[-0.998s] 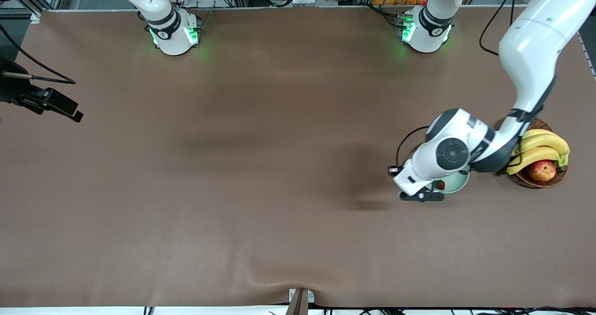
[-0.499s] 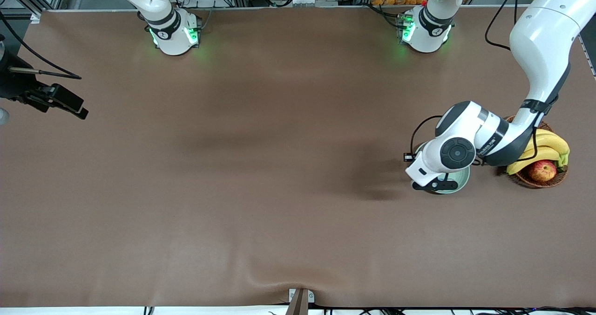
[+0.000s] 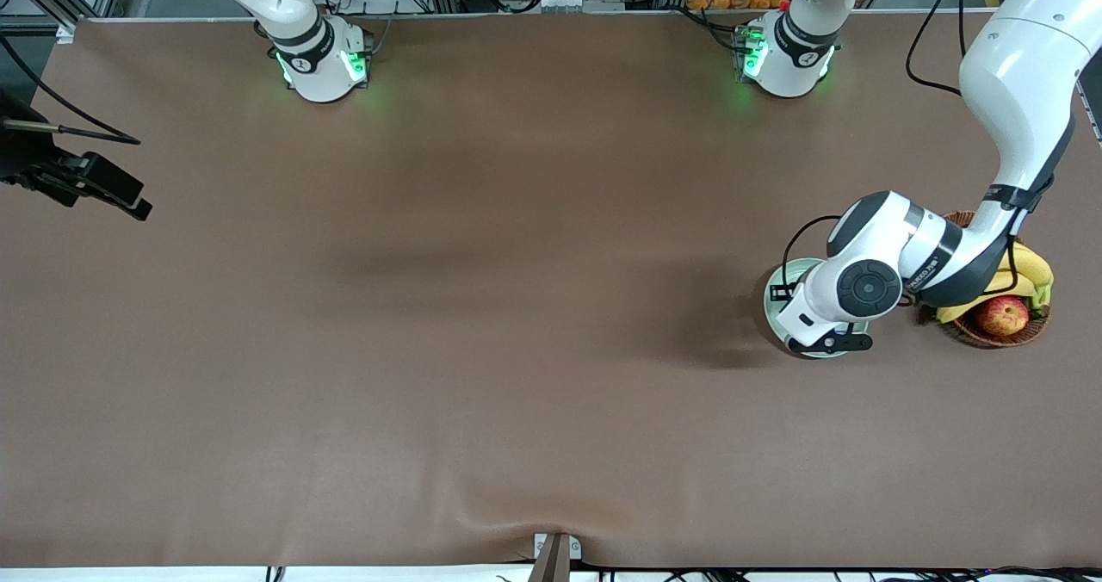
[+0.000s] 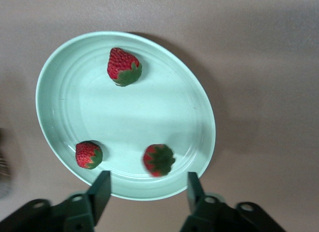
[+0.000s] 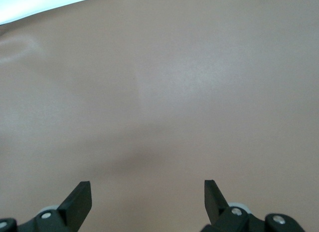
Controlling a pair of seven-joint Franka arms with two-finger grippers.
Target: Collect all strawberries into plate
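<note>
Strawberries, three in number, are seen lying inside the plate [image 4: 124,117] in the left wrist view: one strawberry [image 4: 123,66] rests near the rim by itself, a second strawberry [image 4: 88,154] sits near the rim just above one finger of the left tool [image 4: 145,189], and a third strawberry [image 4: 159,159], slightly blurred, lies between the two fingers' line and the plate's middle. None of the berries is gripped; the left tool's fingers [image 4: 101,188] are held apart with nothing between them, directly over the plate's edge.

From the front view, the plate [image 3: 777,294] is found on the brown tabletop [image 3: 482,306] toward the left arm's end, partly covered by the left arm's wrist, with the left tool [image 3: 831,343] hanging over the part of the rim nearer to the front camera. Just beside the plate, closer to the tabletop's edge at the left arm's end, a wicker basket [image 3: 999,332] is placed, holding bananas [image 3: 1029,270] and an apple [image 3: 1001,313].

The right tool [image 3: 103,188] is held at the tabletop's edge at the right arm's end, where that arm waits. In the right wrist view the right tool [image 5: 148,199] is shown spread wide, empty, over bare brown tabletop [image 5: 164,92].
</note>
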